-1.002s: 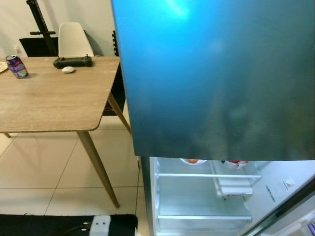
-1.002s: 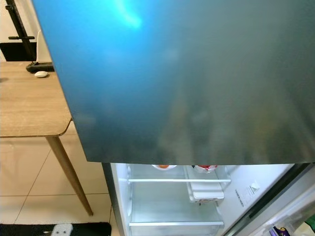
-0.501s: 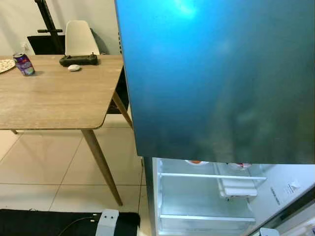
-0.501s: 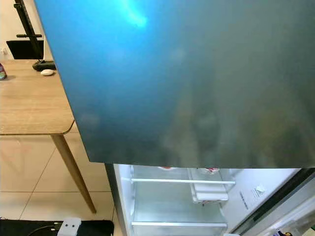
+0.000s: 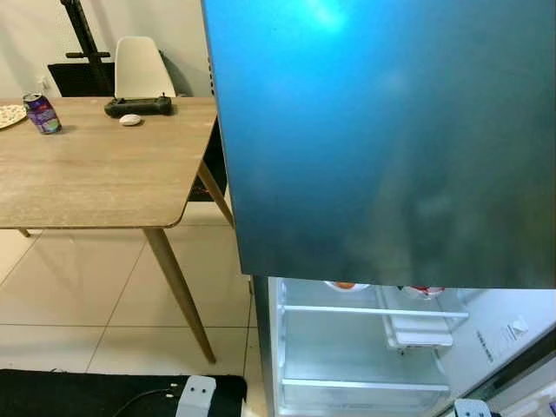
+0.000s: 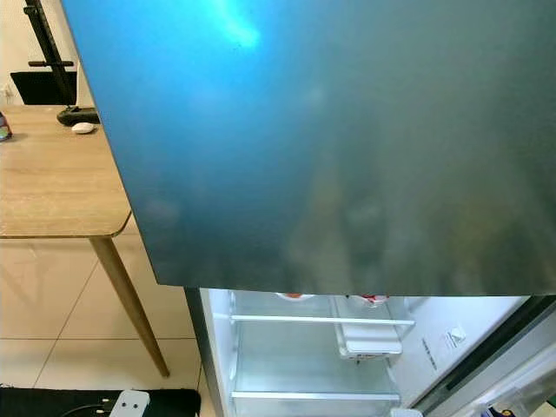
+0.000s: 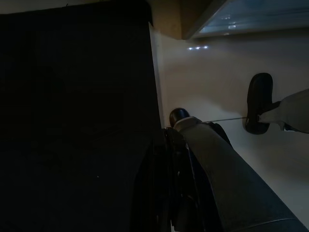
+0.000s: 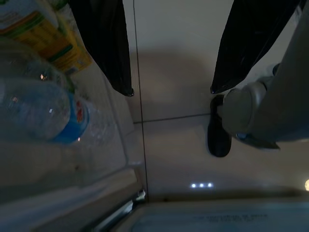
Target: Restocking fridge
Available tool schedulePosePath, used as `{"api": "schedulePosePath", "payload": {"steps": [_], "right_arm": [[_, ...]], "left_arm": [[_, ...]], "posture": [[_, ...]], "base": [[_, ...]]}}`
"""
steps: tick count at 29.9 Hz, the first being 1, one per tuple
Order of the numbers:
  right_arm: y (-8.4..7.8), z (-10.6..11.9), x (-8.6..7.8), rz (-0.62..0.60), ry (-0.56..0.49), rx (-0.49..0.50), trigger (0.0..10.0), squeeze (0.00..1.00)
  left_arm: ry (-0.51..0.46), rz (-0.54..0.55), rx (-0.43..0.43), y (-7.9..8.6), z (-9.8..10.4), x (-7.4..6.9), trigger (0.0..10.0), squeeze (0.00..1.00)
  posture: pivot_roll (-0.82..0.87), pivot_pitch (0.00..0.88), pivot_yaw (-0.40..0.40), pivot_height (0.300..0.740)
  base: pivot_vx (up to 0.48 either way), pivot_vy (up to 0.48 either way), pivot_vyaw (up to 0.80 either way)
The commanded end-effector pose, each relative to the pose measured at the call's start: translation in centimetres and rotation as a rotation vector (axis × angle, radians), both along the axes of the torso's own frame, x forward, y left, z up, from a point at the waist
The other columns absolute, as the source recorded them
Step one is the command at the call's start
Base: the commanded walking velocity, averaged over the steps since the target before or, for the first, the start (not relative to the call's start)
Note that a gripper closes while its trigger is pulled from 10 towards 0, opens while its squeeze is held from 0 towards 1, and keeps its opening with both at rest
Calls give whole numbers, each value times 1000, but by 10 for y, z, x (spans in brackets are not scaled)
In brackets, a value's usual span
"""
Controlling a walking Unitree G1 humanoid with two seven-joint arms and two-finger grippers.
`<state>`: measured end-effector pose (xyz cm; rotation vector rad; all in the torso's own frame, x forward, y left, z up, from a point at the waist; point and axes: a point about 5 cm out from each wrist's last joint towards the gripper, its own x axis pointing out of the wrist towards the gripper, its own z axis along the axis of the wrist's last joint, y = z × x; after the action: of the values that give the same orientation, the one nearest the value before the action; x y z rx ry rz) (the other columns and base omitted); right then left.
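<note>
Fridge door (image 5: pixel 382 130) hiding upper shelves, red item (image 5: pixel 423 290) half-hidden, left wrist view dark

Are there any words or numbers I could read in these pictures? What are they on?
No text here can be read.
Can on the wooden table: purple print, too small to read.
Sticker on the fridge's inner wall: too small.
Yellow and green label on a bottle in the door shelf: blurred.
Blue label on the clear water bottle: blurred.
</note>
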<state>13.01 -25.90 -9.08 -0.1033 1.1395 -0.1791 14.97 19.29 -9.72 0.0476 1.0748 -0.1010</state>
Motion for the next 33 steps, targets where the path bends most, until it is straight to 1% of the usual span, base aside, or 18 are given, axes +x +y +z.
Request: {"api": "schedulePosePath", "payload": {"steps": [1,7,11,15,20,23,28,33], "right_arm": [[-2,0,-1,3,8,-12,10000,0],[-2,-1,-3,10,20,-16,10000,0],[-3,-1,-6,1,26,-19,10000,0],[-4,-1,-5,-8,21,-21,10000,0],[-9,-2,-16,-14,45,-36,10000,0],[-10,-2,-17,-2,52,-43,10000,0],[-11,-1,-15,7,52,-47,10000,0],[-9,-1,-11,-2,31,-45,10000,0]], "left_arm": [[9,-8,-4,-4,-1,-1,10000,0],[26,-8,-3,-4,-3,-7,10000,0],[31,0,-5,-3,-4,-10,10000,0],[30,-3,-7,-3,-4,-9,10000,0],[23,3,-2,-2,-3,-7,10000,0],[20,16,-7,-3,-3,-6,10000,0],[23,27,-15,-4,-4,-8,10000,0],[45,13,-16,-5,-6,-15,10000,0]], "posture": [[-42,0,-22,740],[-43,0,-24,740],[-51,0,-6,740],[-57,0,-3,740],[-53,0,-19,740],[-48,0,-31,740],[-55,0,-27,740],[-67,0,-19,740]], "base": [[0,0,0],[0,0,0],[0,0,0],[0,0,0],[0,0,0],[0,0,0],[0,0,0],[0,0,0]]}}
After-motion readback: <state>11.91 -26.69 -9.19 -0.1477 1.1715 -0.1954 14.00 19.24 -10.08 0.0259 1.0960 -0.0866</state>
